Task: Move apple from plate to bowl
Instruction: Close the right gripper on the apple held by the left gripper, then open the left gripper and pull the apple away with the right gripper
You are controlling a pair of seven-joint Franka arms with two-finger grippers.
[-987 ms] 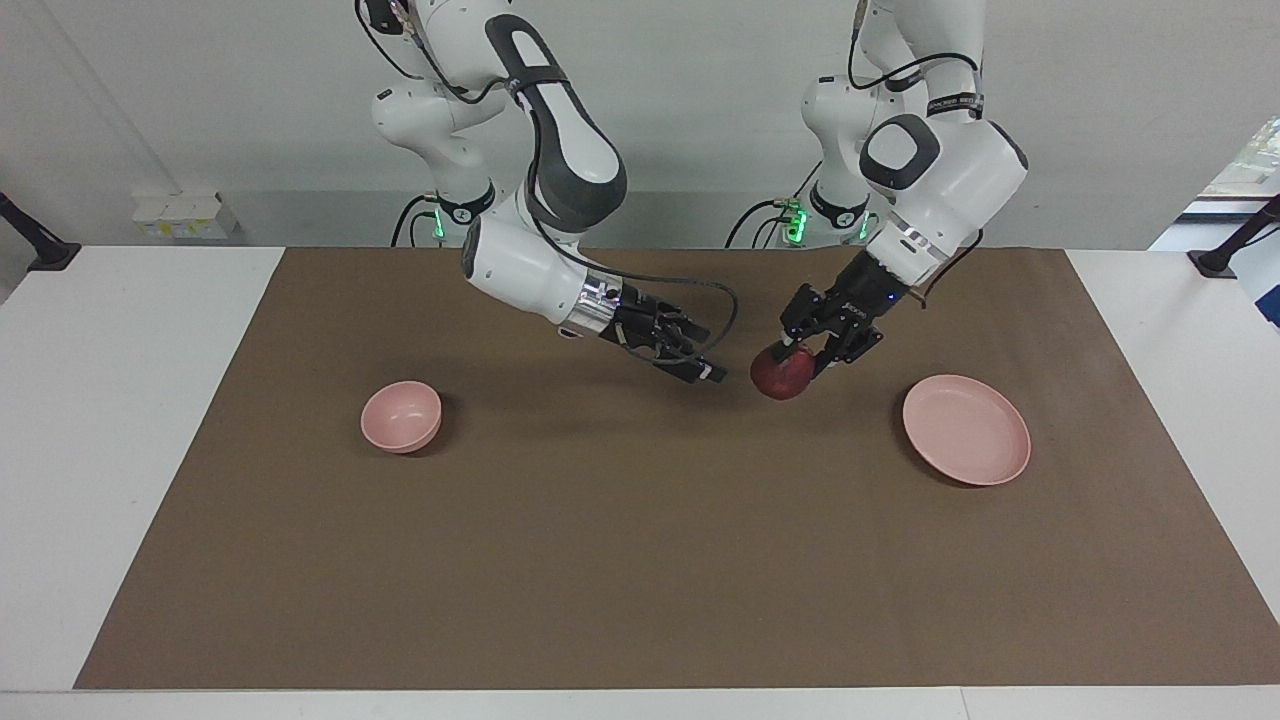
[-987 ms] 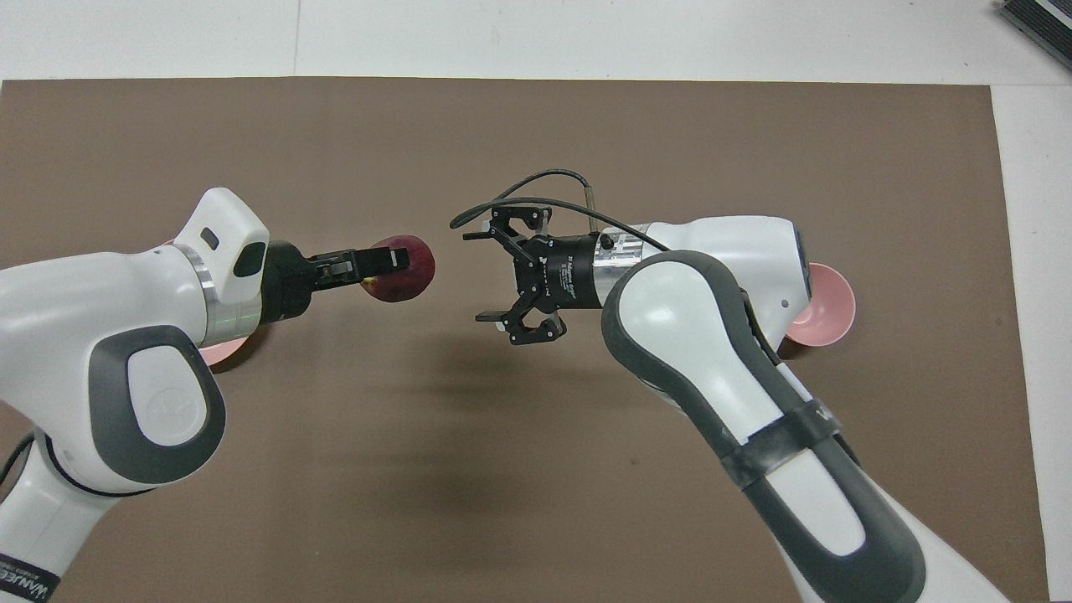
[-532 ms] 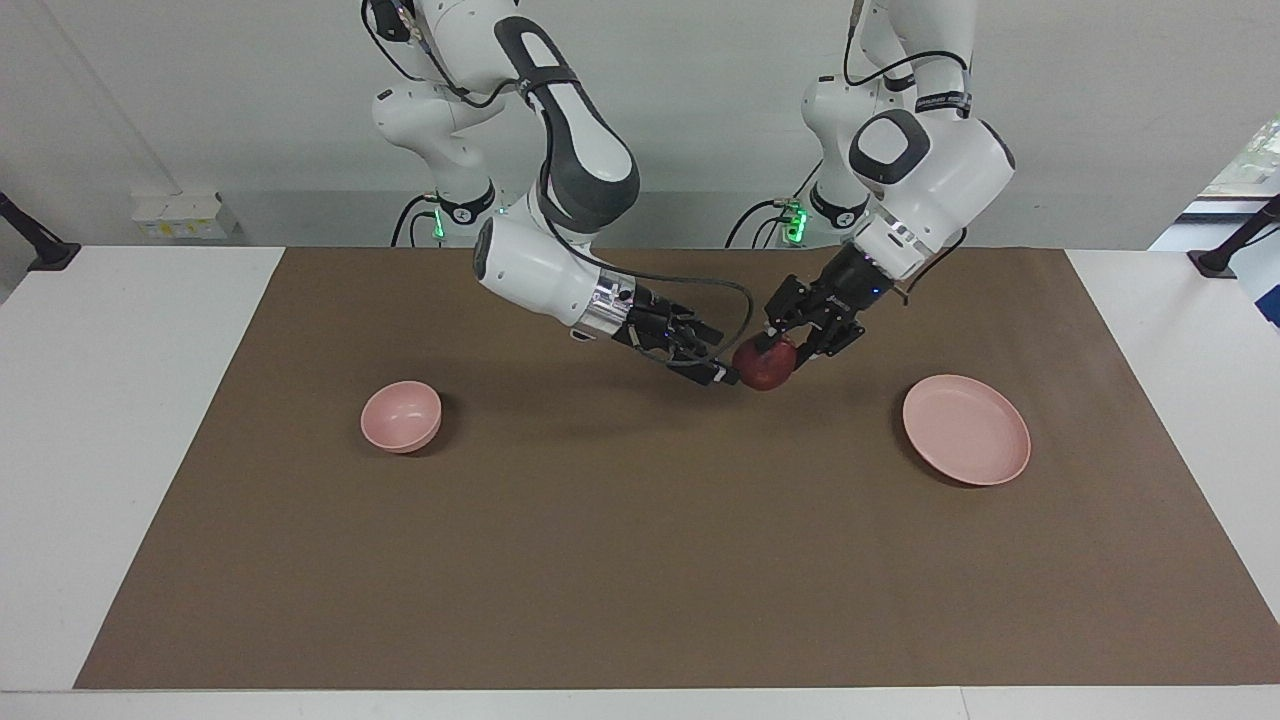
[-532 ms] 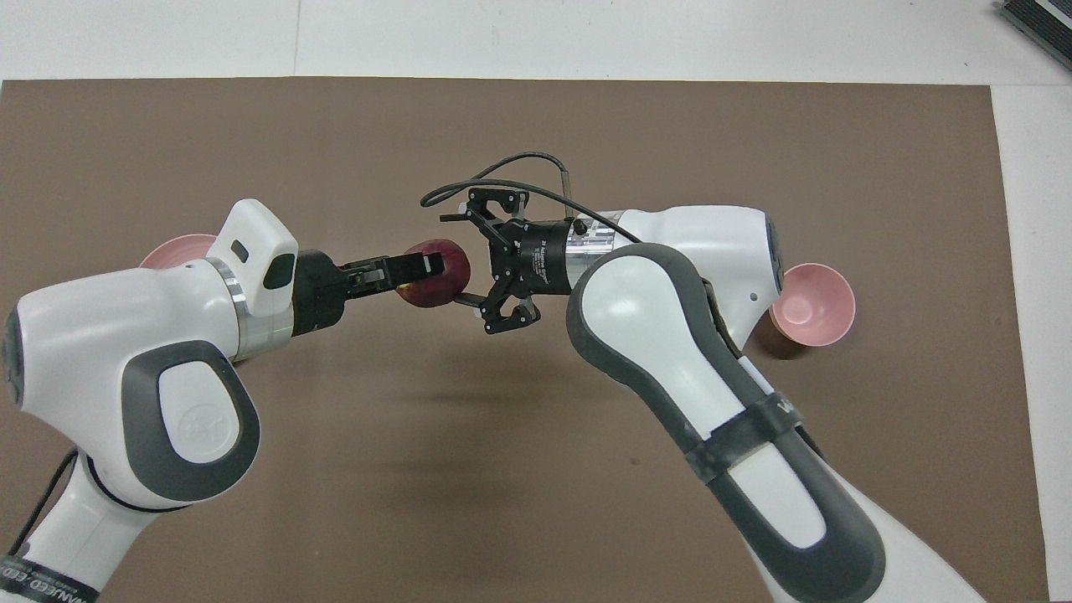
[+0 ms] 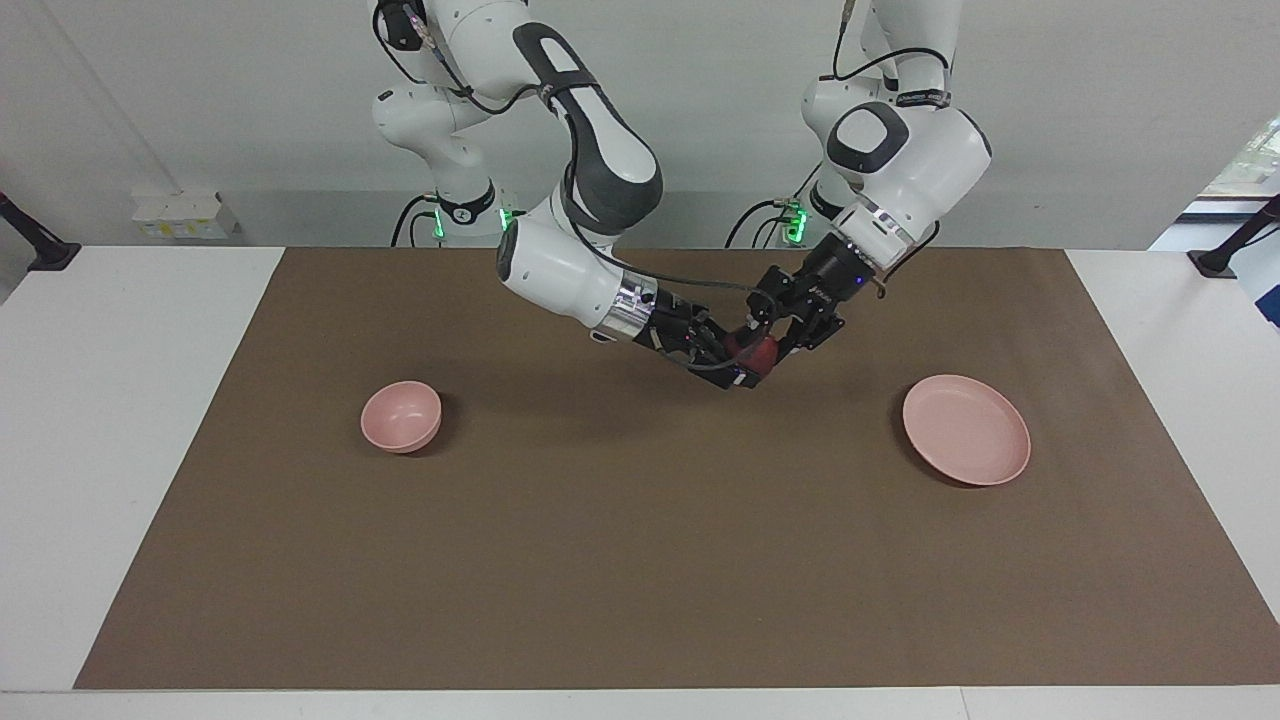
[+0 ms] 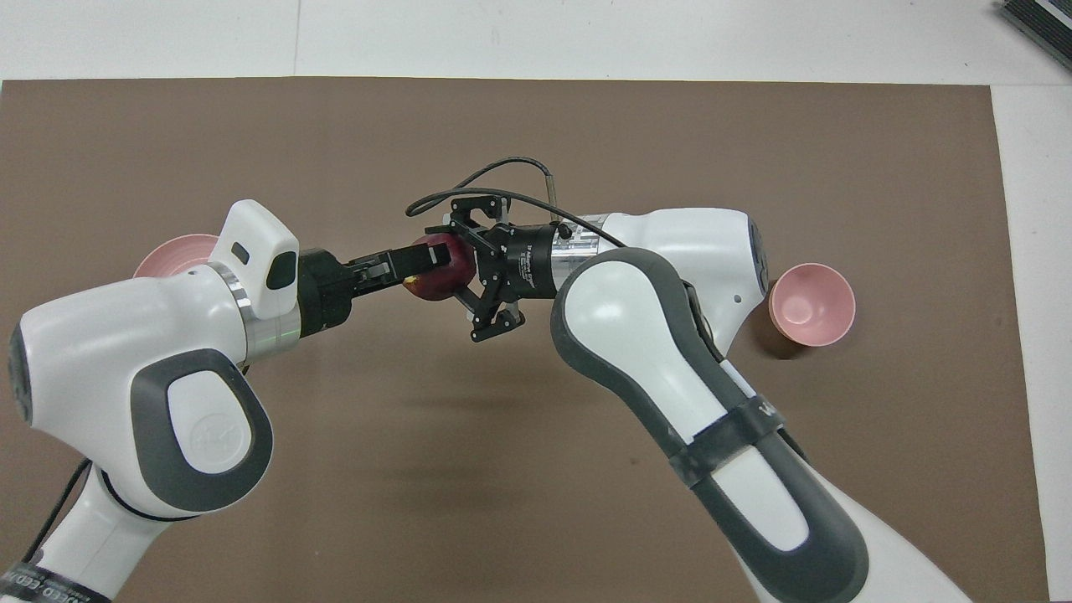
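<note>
The dark red apple point(image 5: 762, 354) point(image 6: 442, 276) is held in the air over the mat's middle. My left gripper point(image 5: 768, 343) point(image 6: 421, 263) is shut on it. My right gripper point(image 5: 737, 366) point(image 6: 469, 276) is open, with its jaws on either side of the apple from the other end. The wide pink plate point(image 5: 966, 430) lies empty toward the left arm's end; in the overhead view the left arm hides most of the plate point(image 6: 167, 254). The small deep pink bowl point(image 5: 401, 416) point(image 6: 811, 304) stands empty toward the right arm's end.
A brown mat point(image 5: 640, 560) covers most of the white table point(image 5: 120, 400). Both arms stretch well above the mat's middle, reaching about as far out as the plate and bowl.
The left gripper has carried the apple from near the plate toward the middle. The right gripper has come to meet it, and its open jaws now straddle the apple.
</note>
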